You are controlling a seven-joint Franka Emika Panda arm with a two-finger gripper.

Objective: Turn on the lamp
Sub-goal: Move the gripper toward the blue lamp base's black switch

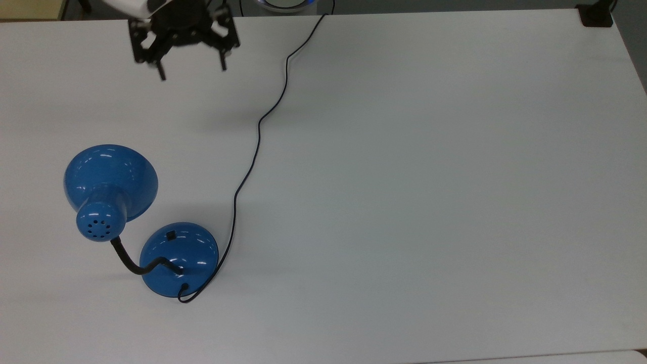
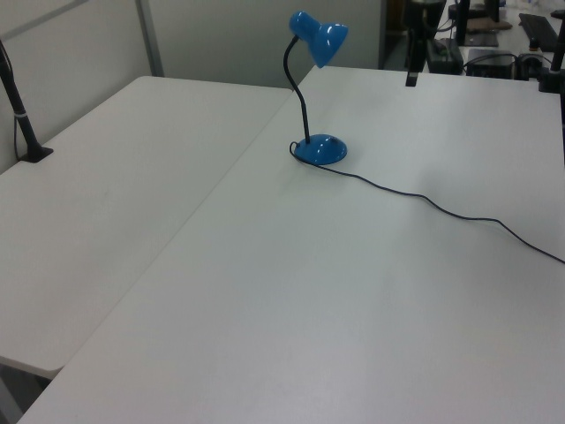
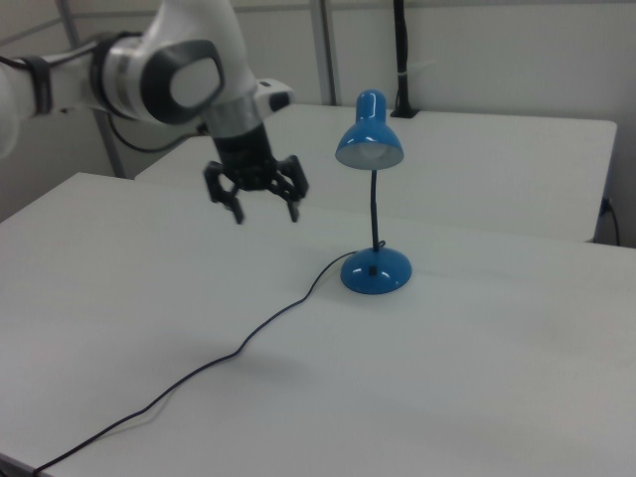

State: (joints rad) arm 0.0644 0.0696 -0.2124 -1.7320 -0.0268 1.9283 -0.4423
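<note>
The blue lamp stands at the top view's lower left: bell-shaped shade (image 1: 110, 181), black gooseneck (image 1: 132, 264), round domed base (image 1: 179, 259) with a small black switch (image 1: 171, 235). The same lamp (image 2: 318, 41) appears in the left view, and its base (image 3: 375, 271) and unlit shade (image 3: 369, 132) in the right view. Its black cord (image 1: 258, 136) runs from the base to the table's far edge. My black gripper (image 1: 192, 72) hangs open above the table near the top view's upper left, well apart from the lamp. In the right view my gripper (image 3: 265, 213) is at the lamp's left, empty.
The lamp stands on a white table (image 1: 429, 177), with a second white table (image 2: 106, 185) butted against it. A black post on a clamp (image 2: 22, 115) stands at that table's edge, and another black post (image 3: 401, 60) rises behind the lamp in the right view.
</note>
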